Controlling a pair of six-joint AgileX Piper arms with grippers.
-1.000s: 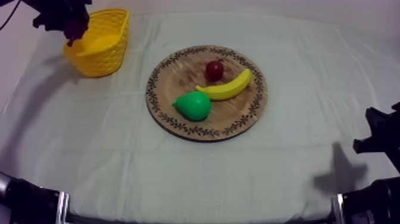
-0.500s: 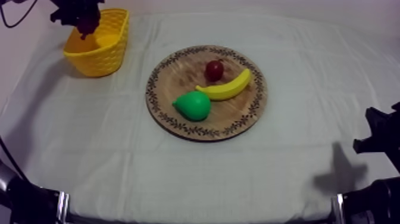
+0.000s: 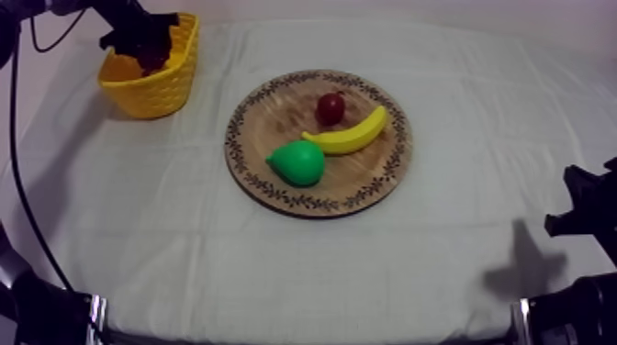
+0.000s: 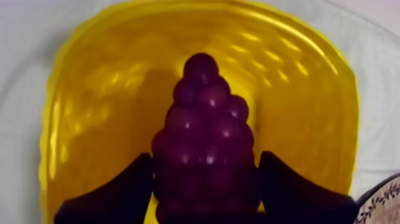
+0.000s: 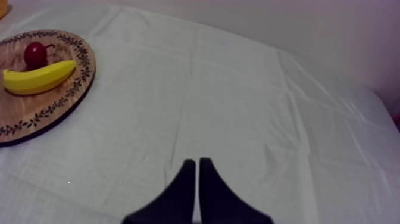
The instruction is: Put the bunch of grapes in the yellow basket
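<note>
The dark purple bunch of grapes hangs between my left gripper's black fingers, which are opening. Below it lies the inside of the yellow basket. Seen from above, my left gripper is over the basket at the far left of the table. The round wooden board lies mid-table. My right gripper is shut on nothing, low over the cloth at the near right.
On the board lie a green pear, a banana and a small red fruit. In the right wrist view the board with the banana is off to one side. Bare cloth surrounds the board.
My left gripper has carried the grapes rightward and lower, from the basket's far left rim to over its inside. The right arm has stayed still.
</note>
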